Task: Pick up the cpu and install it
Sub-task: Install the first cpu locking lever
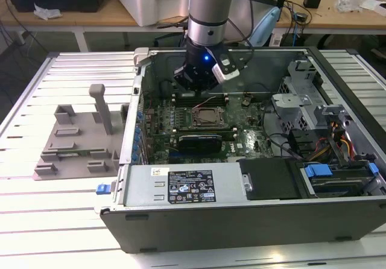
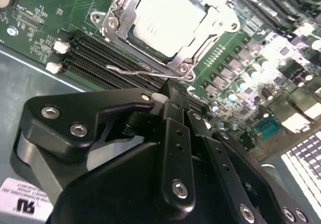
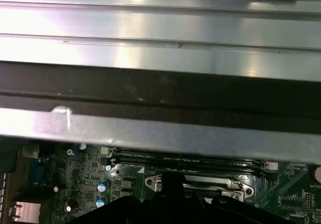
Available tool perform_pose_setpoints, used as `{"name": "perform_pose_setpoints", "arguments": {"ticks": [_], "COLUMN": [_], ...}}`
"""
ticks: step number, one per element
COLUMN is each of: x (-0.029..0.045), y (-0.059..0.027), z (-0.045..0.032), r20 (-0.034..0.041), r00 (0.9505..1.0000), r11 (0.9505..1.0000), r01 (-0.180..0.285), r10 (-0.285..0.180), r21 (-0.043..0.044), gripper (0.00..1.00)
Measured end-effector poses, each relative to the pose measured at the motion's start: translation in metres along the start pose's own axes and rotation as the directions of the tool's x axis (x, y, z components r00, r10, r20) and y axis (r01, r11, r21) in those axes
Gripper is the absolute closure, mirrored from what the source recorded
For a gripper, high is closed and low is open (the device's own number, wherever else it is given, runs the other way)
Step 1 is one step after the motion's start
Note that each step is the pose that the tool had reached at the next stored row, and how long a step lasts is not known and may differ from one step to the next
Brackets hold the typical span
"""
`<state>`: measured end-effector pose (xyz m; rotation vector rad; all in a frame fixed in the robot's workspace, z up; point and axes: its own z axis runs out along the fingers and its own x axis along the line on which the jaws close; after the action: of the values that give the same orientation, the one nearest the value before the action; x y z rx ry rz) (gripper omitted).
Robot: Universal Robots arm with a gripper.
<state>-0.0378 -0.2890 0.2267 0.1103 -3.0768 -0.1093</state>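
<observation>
The cpu (image 2: 168,20), a flat square chip with a silvery top, lies inside the metal-framed socket (image 2: 200,43) of the green motherboard (image 1: 241,139). A thin wire lever (image 2: 135,71) runs along the socket's edge. My gripper (image 2: 170,91) hangs just above the board beside that edge, over the black memory slots (image 2: 95,56). Its black fingers are pressed together with nothing between them. In the exterior view the gripper (image 1: 201,88) is inside the open computer case (image 1: 241,221), just behind the socket (image 1: 208,117).
A grey plastic tray (image 1: 78,142) with upright posts stands on the slatted table at the exterior view's left. The case's steel wall (image 3: 160,58) is close behind the gripper. A power supply (image 1: 187,184), drive cage (image 1: 301,94) and cables (image 1: 338,142) crowd the case.
</observation>
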Motion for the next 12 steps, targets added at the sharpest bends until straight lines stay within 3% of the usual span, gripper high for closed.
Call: {"name": "perform_pose_setpoints", "arguments": {"ticks": [5, 12], "x": [-0.0062, -0.0288], "y": [0.005, 0.0039], "z": [0.0069, 0.0118], "r20": [-0.0005, -0.0054], "r00": [1.0, 1.0], "r11": [1.0, 1.0], "r01": [0.003, 0.003], "r10": [-0.003, -0.003], "r21": [0.0002, -0.0001], "gripper": [0.89, 0.89]}}
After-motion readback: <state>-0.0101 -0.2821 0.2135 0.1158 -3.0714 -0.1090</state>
